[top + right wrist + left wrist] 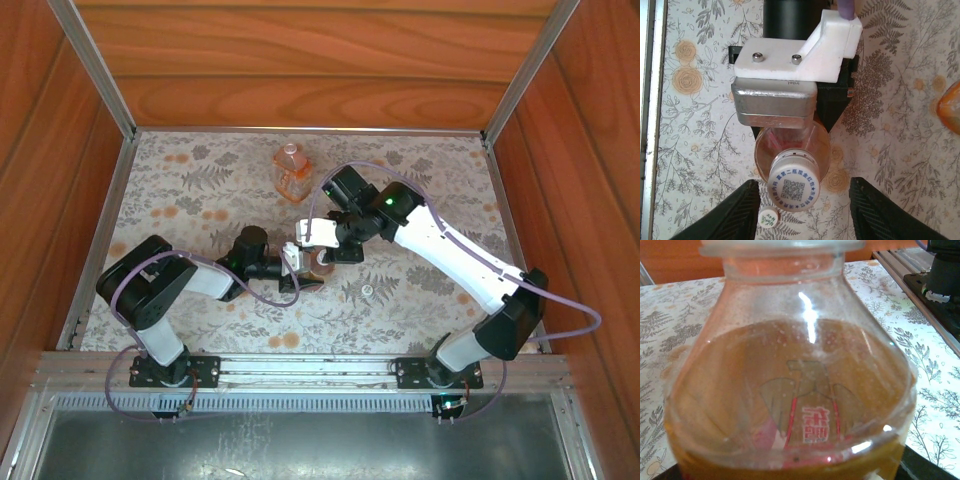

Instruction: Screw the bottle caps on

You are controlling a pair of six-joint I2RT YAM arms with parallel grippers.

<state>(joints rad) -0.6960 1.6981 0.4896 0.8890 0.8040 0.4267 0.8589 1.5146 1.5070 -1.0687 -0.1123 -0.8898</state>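
Observation:
The slimmer round bottle (322, 268) (790, 390) of amber liquid stands mid-table, and my left gripper (300, 262) is shut on its body from the left. A white cap (793, 188) with blue print and a QR code sits on its neck. My right gripper (805, 185) hangs over it from above, its black fingers (740, 210) open on either side of that cap with a gap on both sides. A smaller white cap (768, 218) (367, 291) lies loose on the cloth to the right of the held bottle. The wide squarish bottle (292, 170) stands uncapped at the back.
A floral cloth (200, 190) covers the table, which is ringed by wooden walls and an aluminium frame (100, 70). The wide bottle's orange side (951, 107) shows at the right edge of the right wrist view. The right arm's base (940, 285) lies at the table's near edge, to the right of the held bottle.

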